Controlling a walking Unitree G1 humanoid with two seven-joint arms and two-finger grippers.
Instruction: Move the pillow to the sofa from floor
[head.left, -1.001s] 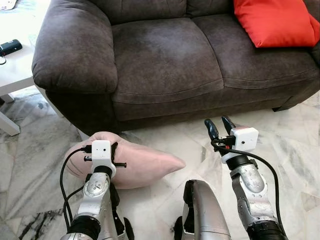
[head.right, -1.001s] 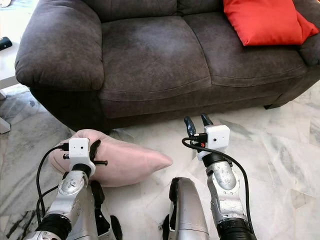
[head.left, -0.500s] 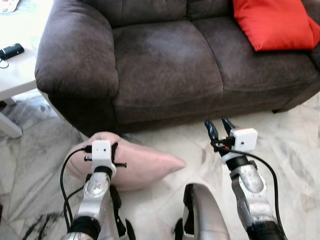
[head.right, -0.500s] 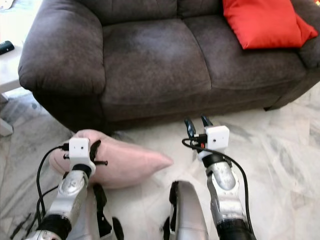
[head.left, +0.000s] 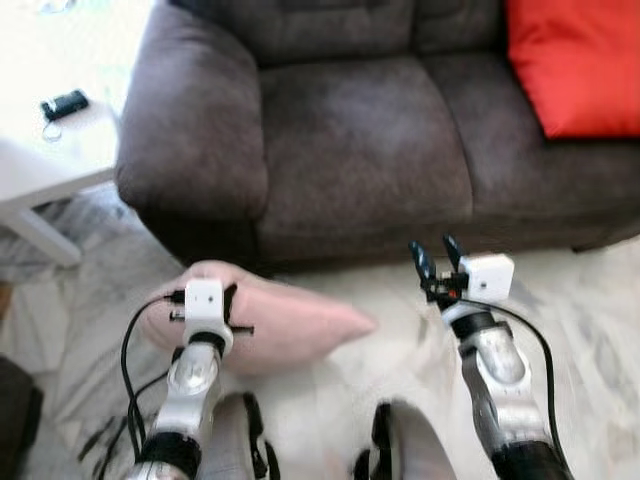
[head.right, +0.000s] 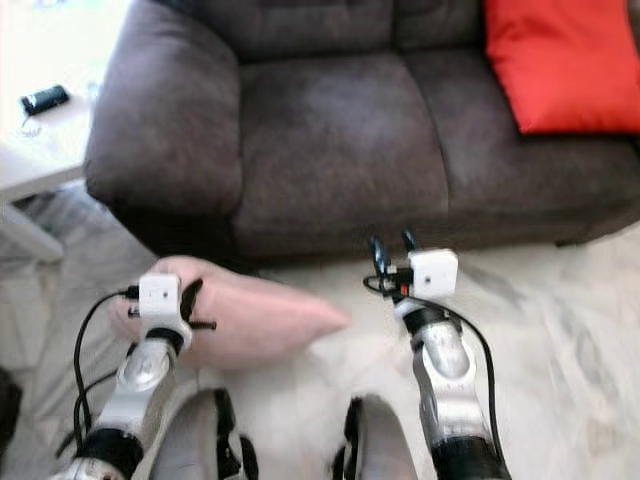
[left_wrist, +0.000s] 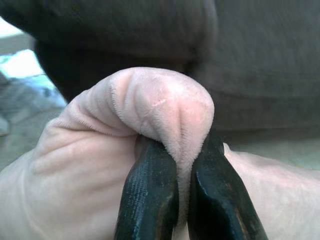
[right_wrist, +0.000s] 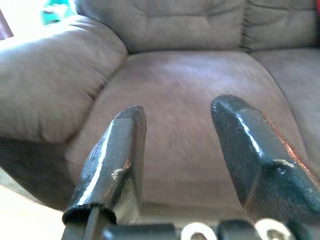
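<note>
Pink pillow (head.left: 270, 318) is hanging above the marble floor (head.left: 590, 310) just before the dark sofa (head.left: 360, 150). From the left wrist, the left gripper (left_wrist: 181, 186) is pinching a fold of it. Nearby, the right gripper (head.left: 436, 254) is hovering with fingers spread, its wrist camera facing the seat cushion.

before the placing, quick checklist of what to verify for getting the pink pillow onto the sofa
1. Left gripper shut on a fold of the pink pillow: ok.
2. Grip depth: only a pinched ridge of fabric is held, strength cannot tell.
3. Right gripper open, holding nothing, free to help: ok.
4. Landing spot on the sofa left seat cushion bare: ok.
5. Red cushion sits on the right seat, out of the way: ok.
6. Pillow off the floor: ok, it hangs by the sofa front.
</note>
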